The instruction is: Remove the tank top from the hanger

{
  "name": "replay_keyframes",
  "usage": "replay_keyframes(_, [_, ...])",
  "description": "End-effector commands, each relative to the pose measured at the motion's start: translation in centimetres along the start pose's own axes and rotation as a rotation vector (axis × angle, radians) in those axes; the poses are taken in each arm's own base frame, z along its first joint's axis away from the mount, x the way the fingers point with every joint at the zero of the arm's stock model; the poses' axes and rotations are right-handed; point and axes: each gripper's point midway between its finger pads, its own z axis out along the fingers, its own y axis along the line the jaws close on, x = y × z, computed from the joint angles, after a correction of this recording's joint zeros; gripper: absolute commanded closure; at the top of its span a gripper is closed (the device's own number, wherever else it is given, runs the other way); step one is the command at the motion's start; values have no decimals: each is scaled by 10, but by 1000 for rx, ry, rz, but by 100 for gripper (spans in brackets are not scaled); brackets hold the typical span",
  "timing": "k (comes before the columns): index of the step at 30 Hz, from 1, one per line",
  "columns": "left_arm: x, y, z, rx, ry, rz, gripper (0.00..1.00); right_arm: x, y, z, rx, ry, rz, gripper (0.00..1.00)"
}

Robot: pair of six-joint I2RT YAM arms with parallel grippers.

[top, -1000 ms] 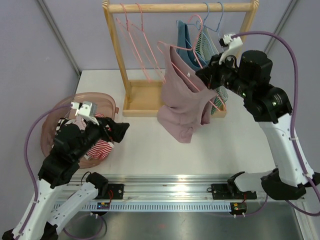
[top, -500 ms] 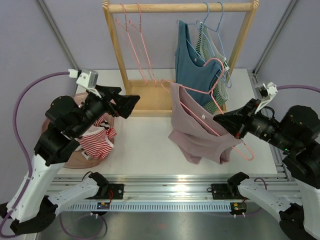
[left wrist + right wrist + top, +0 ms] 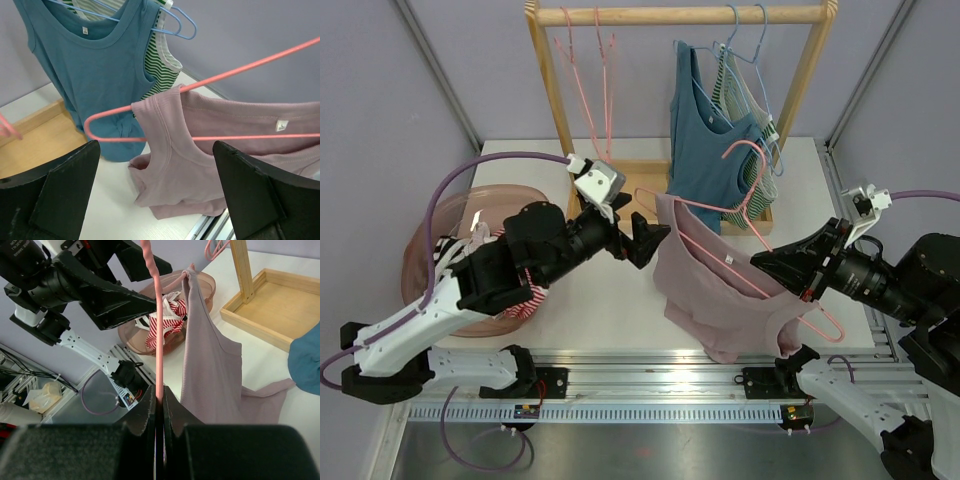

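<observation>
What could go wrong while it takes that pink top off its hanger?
The right hand pinches only the thin wire of the pink hanger; a tug could twist it loose. The open left hand might catch that wire along with the mauve tank top. The hem hangs near the table edge, so the freed top could slide off.

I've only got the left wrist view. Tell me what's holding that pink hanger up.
Observer: The right gripper is shut on the wire of the pink hanger, beyond the mauve tank top.
Operator: Give me the left gripper's place from above.
Observer: The left gripper is open, just left of the top's shoulder.
Operator: Report what lies under that arm.
Observer: A pink basket holding striped clothing, at the table's left side.
</observation>
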Motion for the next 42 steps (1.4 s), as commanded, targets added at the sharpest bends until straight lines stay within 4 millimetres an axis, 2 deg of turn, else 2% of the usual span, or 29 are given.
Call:
replay_keyframes(1, [-21,7,9,-88,-86,12,2,-13,18,-7,-71,-60,-17,100])
replay_keyframes(6, [-7,9,25,-123,-66,18,10,-13,23,-9,-94,-66,-16,100])
replay_keyframes(11, [4,16,34,-176,-49,42,25,-13,23,-12,-95,-77,-21,100])
replay_keyframes(12, [2,16,34,-174,-58,40,28,-13,24,-12,-98,-77,-21,100])
replay_keyframes(16, [-1,24,33,-219,-78,30,55,-8,12,-7,-57,-73,-25,100])
replay_keyframes(18, [-1,24,31,-218,-81,29,53,-7,8,-5,-43,-74,-21,100])
replay_keyframes(20, [1,19,31,-183,-77,26,34,-4,6,-2,-45,-70,-15,100])
replay_keyframes(23, [4,14,32,-159,-67,32,63,-5,7,0,-54,-70,-12,100])
replay_keyframes(24, [5,16,33,-169,-62,35,77,-6,8,-1,-59,-75,-18,100])
replay_keyframes(26, [7,20,35,-197,-53,38,80,-8,12,-3,-70,-83,-23,100])
replay_keyframes(27, [9,20,36,-198,-47,40,90,-8,12,-3,-73,-81,-21,100])
replay_keyframes(29, [10,17,37,-184,-41,33,88,-9,12,-3,-69,-83,-23,100])
replay_keyframes(30, [10,15,37,-172,-40,27,71,-10,11,-3,-63,-86,-24,100])
replay_keyframes(31, [10,10,37,-146,-39,17,70,-9,9,-2,-57,-82,-25,100])
replay_keyframes(33, [10,6,38,-124,-39,13,79,-9,8,-1,-53,-81,-25,100])
replay_keyframes(37, [15,16,41,-183,-26,32,100,-10,13,-4,-72,-87,-28,100])
replay_keyframes(42, [18,34,38,-271,-38,7,100,-9,12,-8,-61,-88,-42,100])
